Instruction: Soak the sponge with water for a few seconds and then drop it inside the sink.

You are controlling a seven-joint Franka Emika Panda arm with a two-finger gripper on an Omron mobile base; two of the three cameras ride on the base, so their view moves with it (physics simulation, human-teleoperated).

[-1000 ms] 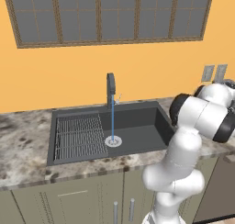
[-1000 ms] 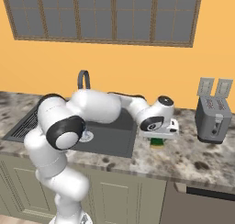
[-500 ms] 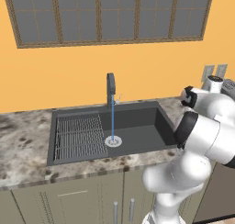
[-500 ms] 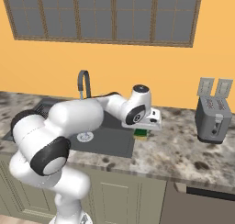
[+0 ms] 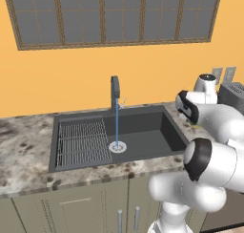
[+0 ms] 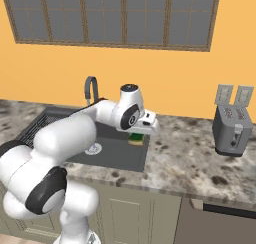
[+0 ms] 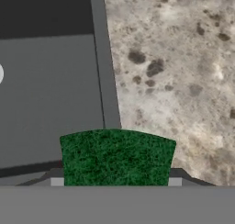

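Right base view: my claw (image 6: pixel 136 133) is clamped on the sponge (image 6: pixel 135 138), which hangs raised over the right edge of the sink (image 6: pixel 122 160), where basin meets counter (image 6: pixel 200 163). The sponge's yellow layer shows beneath the green. Hand view confirms: the green face of the sponge (image 7: pixel 117 156) sits between my finger tips, with the sink's right rim (image 7: pixel 104 76) running directly below it, dark basin to one side and speckled stone counter (image 7: pixel 183 71) to the other.

Left base view: the water (image 5: pixel 117 124) falls in a thin blue stream from the dark faucet (image 5: pixel 115 91) onto the round drain (image 5: pixel 117 147). The wire rack (image 5: pixel 82 141) occupies the basin's left half. The sponge is well apart from the stream.

A silver toaster (image 6: pixel 231 130) stands on the counter to the right, near two wall outlets (image 6: pixel 234 94).
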